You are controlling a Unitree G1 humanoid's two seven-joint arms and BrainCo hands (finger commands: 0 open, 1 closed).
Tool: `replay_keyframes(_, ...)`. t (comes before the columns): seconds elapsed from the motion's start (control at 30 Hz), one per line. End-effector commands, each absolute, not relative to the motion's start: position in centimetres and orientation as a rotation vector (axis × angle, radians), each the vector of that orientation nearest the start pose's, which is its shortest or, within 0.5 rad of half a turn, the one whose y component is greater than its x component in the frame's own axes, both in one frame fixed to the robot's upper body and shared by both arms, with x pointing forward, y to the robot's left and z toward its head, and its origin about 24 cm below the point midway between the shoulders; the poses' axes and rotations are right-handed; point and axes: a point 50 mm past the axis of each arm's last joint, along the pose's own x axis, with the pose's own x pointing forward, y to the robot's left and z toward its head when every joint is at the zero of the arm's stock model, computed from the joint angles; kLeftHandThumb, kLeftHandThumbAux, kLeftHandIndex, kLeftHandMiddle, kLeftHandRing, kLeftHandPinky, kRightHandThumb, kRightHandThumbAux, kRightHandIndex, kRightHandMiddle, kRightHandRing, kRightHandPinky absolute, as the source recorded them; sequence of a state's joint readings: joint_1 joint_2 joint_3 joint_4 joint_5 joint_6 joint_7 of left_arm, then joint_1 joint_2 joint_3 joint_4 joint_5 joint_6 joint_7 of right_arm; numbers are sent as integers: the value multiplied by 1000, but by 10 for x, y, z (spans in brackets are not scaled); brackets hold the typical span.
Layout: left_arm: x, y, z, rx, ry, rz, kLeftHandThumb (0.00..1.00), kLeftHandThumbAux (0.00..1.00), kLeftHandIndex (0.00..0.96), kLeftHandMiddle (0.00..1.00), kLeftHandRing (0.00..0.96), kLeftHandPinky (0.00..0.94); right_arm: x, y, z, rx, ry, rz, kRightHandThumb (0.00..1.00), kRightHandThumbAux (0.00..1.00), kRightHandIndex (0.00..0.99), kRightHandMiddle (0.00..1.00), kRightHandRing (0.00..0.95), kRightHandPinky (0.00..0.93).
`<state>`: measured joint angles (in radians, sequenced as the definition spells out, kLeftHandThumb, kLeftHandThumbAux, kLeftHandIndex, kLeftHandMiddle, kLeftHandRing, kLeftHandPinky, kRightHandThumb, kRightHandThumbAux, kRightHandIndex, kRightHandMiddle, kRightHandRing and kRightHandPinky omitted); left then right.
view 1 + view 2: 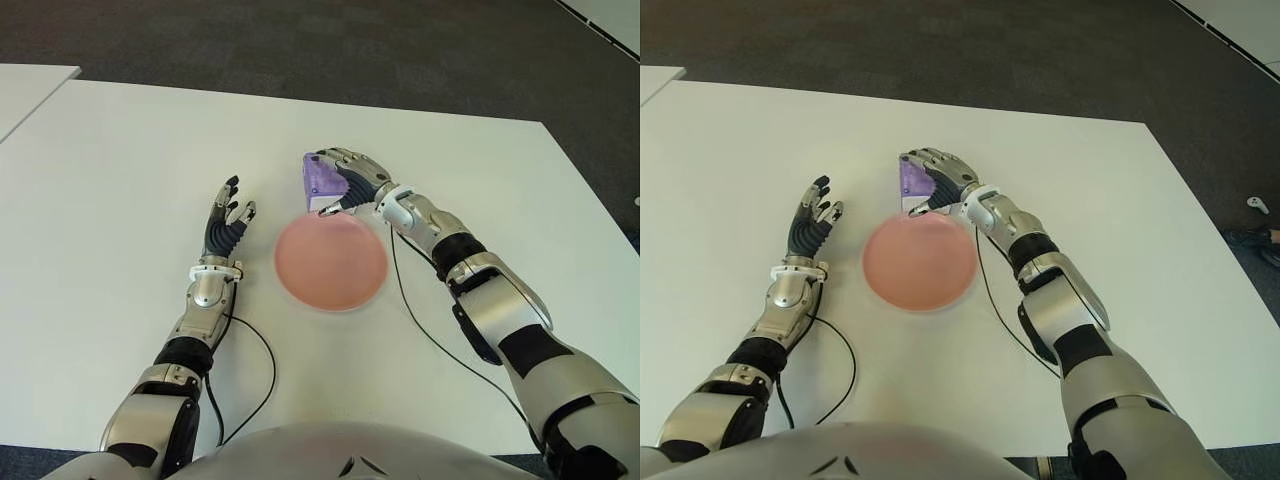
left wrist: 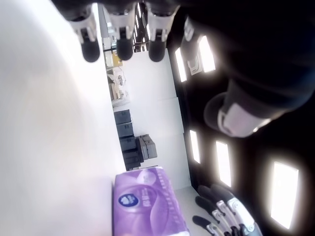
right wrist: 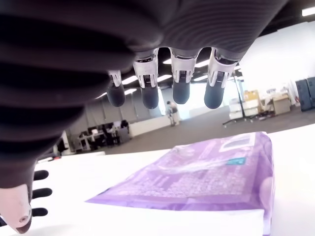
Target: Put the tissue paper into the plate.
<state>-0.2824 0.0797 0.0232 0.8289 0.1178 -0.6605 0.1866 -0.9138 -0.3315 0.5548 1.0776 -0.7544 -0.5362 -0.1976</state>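
- Two metallic robot hands showed over the white rectangular table (image 1: pixel 120 160).
- The purple plastic-wrapped pack of tissue paper (image 1: pixel 322 182) lay flat on the table just beyond the round pink plate (image 1: pixel 331 262), at its far rim (not in it).
- The right hand (image 1: pixel 352 180) arched over the pack, fingers (image 3: pixel 181 91) curved and apart above the wrapper; its wrist view showed a gap between fingertips and pack, so nothing was gripped.
- The left hand (image 1: pixel 226 228) showed left of the plate, fingers extended and loosely spread, holding nothing.
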Motion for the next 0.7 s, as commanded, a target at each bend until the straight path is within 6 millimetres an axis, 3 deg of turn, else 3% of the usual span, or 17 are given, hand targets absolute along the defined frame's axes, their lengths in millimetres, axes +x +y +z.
replay_keyframes(0.03, 267, 164, -26, 171, -37, 93, 8, 584, 0, 0, 0, 19, 374, -107, 84, -1389, -405, 594, 48, 571, 0, 15, 0, 0)
replay_keyframes(0.7, 266, 164, -26, 172, -44, 89, 17, 583, 0, 0, 0, 0, 378, -120, 73, -1443, -251, 622, 19, 537, 0, 0, 0, 2)
